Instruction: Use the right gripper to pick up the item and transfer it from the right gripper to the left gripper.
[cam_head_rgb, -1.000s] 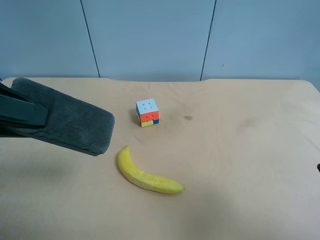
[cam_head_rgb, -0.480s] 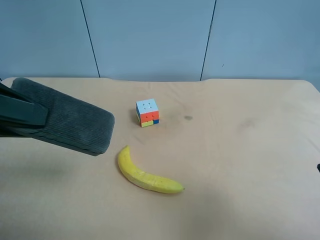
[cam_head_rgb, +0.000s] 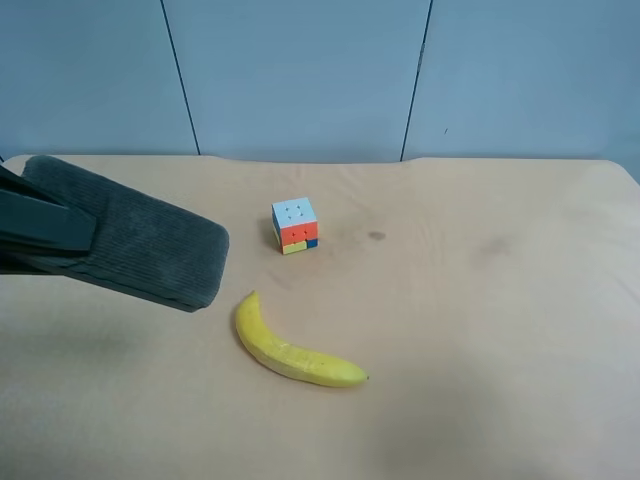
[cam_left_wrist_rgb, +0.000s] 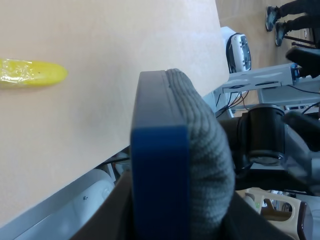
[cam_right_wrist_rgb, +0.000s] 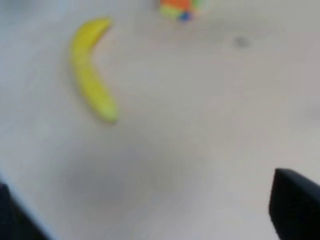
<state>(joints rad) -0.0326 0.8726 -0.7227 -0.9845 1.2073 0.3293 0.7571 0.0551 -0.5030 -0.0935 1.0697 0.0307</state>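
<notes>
— Where is the board eraser?
— The grey corduroy-faced board eraser hangs above the desk (cam_head_rgb: 480, 330), clamped in my left hand (cam_head_rgb: 80, 245), on the exterior high view's left side.
— What lies near it?
— A banana (cam_head_rgb: 290, 352) lies on the desk near its free end. A coloured puzzle cube (cam_head_rgb: 295, 225) sits apart from both.
— And your right hand (cam_right_wrist_rgb: 150, 220)?
— Its fingers (cam_right_wrist_rgb: 295, 205) are spread wide apart, holding nothing. They are over bare desk, well apart from the banana.

From my remote station, I see a light wooden bench (cam_head_rgb: 500, 330) under even light, backed by pale blue wall panels (cam_head_rgb: 300, 80) split by dark seams.
</notes>
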